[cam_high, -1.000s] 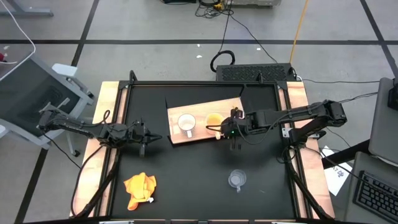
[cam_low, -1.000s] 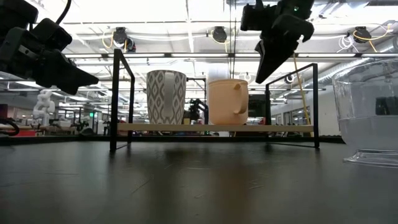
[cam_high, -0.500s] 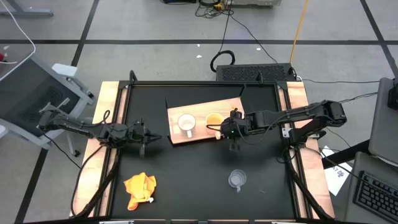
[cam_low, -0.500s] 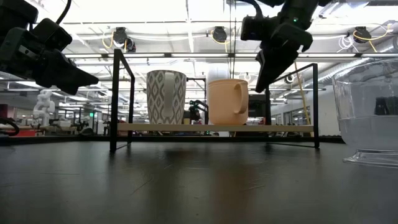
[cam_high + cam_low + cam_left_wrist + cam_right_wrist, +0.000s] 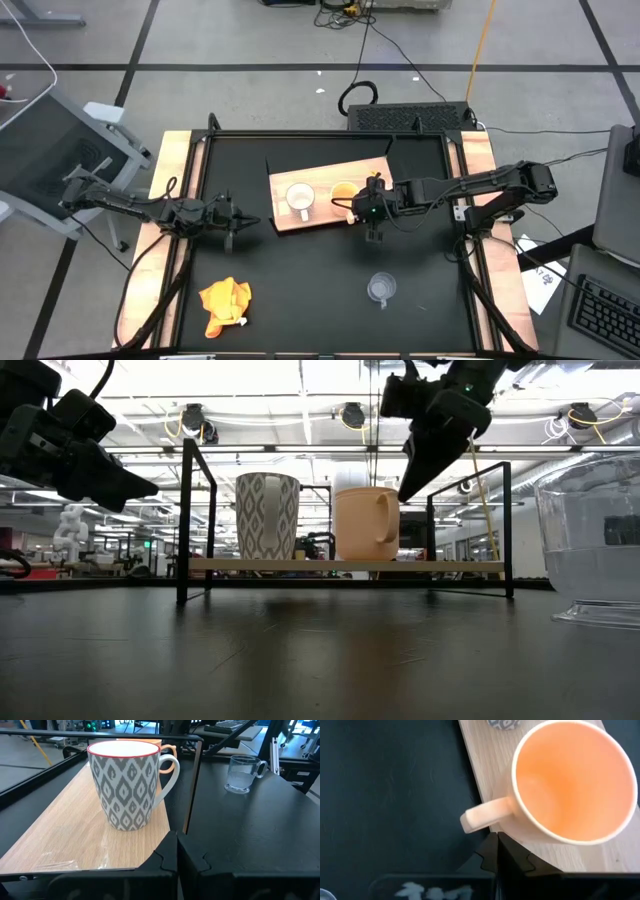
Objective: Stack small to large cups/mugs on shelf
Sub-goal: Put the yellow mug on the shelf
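Note:
The shelf (image 5: 330, 215) is a light wooden board on a black frame, standing at mid-table. On it stand a white patterned cup (image 5: 299, 198) (image 5: 130, 785) and an orange cup (image 5: 345, 191) (image 5: 575, 780), both upright on their bases. A clear glass cup (image 5: 381, 288) (image 5: 595, 550) stands on the black tabletop nearer the front. My right gripper (image 5: 362, 212) (image 5: 403, 495) is shut and hangs tipped downward just beside the orange cup's handle (image 5: 485, 815), apart from it. Left of the shelf, my left gripper (image 5: 245, 218) (image 5: 177, 852) waits, shut and empty.
An orange cloth (image 5: 225, 305) lies crumpled at the table's near left. The shelf's black uprights (image 5: 185, 520) rise at its corners. Wooden rails (image 5: 170, 200) run along the table's left and right sides. Bare tabletop lies between the shelf and the glass cup.
My right gripper has edged a little toward the orange cup's handle and tipped slightly further down, staying shut. The cups and the left arm have kept still.

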